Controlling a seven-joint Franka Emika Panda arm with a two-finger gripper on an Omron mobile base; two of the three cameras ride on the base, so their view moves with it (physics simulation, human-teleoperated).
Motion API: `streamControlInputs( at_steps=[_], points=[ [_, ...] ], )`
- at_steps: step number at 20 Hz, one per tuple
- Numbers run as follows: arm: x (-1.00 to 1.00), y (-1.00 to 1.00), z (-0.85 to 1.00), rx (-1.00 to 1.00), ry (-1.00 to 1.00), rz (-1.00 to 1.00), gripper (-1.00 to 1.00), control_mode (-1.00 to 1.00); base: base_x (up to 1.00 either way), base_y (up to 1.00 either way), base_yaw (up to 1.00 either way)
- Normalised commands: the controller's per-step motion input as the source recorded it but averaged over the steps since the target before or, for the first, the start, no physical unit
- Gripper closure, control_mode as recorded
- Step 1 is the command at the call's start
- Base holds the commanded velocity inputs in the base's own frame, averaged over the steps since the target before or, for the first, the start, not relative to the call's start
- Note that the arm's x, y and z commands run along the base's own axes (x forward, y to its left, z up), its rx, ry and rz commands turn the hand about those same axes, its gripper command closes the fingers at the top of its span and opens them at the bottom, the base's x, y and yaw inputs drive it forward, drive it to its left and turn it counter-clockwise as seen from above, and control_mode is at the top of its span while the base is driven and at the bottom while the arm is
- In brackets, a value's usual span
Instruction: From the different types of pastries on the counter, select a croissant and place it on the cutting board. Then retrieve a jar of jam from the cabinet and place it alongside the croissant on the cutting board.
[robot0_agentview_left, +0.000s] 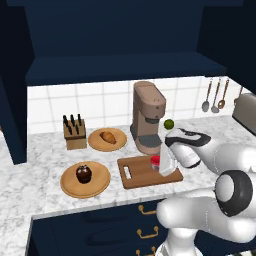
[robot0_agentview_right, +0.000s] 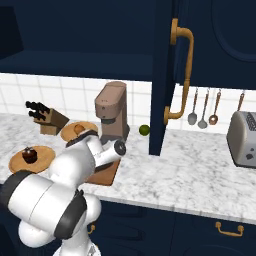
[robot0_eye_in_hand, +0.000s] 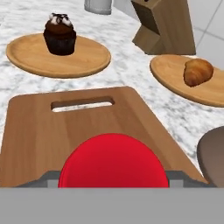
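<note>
Your tool (robot0_agentview_left: 161, 166) is down over the right part of the cutting board (robot0_agentview_left: 140, 172), and the jar of jam (robot0_eye_in_hand: 113, 161) sits right between its fingers, the red lid close under the hand camera. The fingers hug the jar's sides, so you look closed on it, though the contact points themselves are hidden; whether the jar's base already rests on the wood you cannot tell.

What the next move turns on: the croissant (robot0_eye_in_hand: 198, 72) is not on the board. It lies on its own round wooden plate (robot0_agentview_left: 97, 144), beyond the board's far left corner, between the knife block (robot0_agentview_left: 75, 133) and the coffee machine (robot0_agentview_left: 148, 117). From the tool it is ahead and to the right in the hand view, well apart, and its long axis runs roughly across that view, tilted a little. The board's slot handle (robot0_eye_in_hand: 82, 103) points toward the cupcake plate, away from the tool.

Count: one croissant, one cupcake (robot0_agentview_left: 83, 173), two round plates, one cutting board, one jar, one lime (robot0_agentview_right: 144, 130) beside the machine. If the jar is let go here, I judge the croissant remains to be fetched, so leave bare wood beside the jar
</note>
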Motion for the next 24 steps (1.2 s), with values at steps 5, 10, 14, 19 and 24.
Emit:
streamControlInputs(
  at_steps=[5,10,14,19,24],
  points=[
    [0.21,-0.2,-0.09,0.0,0.0,0.11,1.0,-1.0,0.0,0.0,0.0],
    [0.0,-0.14,-0.24,0.0,0.01,0.08,1.0,-1.0,0.0,0.0,0.0],
    [0.04,-0.04,-0.26,0.0,0.0,0.06,1.0,-1.0,0.0,0.0,0.0],
    [0.0,0.0,-0.29,0.0,0.0,0.02,-1.0,-1.0,0.0,0.0,0.0],
    [-0.1,-0.03,-0.21,0.0,0.0,0.02,-1.0,-1.0,0.0,0.0,0.0]
  ],
)
